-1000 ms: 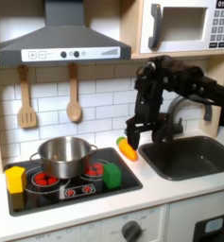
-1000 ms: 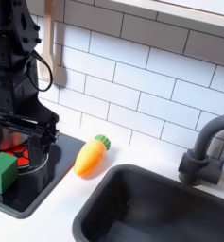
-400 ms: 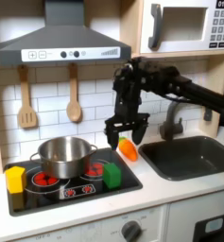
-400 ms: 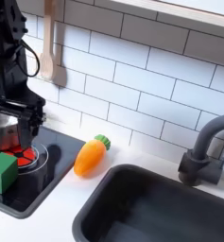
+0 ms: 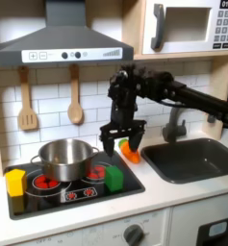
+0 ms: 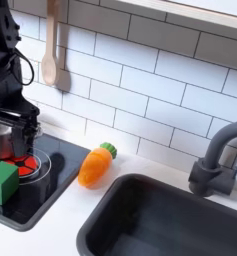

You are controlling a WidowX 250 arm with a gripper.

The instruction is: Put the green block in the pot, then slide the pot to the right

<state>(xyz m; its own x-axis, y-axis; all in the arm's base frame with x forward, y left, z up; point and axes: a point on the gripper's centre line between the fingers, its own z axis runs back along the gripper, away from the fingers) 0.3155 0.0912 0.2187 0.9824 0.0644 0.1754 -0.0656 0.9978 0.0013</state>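
The green block (image 5: 114,177) sits beside the pot (image 5: 65,159).

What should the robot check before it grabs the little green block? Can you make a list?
1. Gripper open: ok, jaws spread in the first exterior view.
2. Gripper empty: ok, nothing between the jaws.
3. Green block free to grab: ok, it sits alone on the stovetop, nothing on top.
4. Gripper over the block: not ok, it hangs above and slightly right of it in the first exterior view.
5. Pot ready: ok, upright on the stovetop; cannot tell what is inside.
6. Carrot toy out of the way: ok, it lies off the stovetop, beside the sink.
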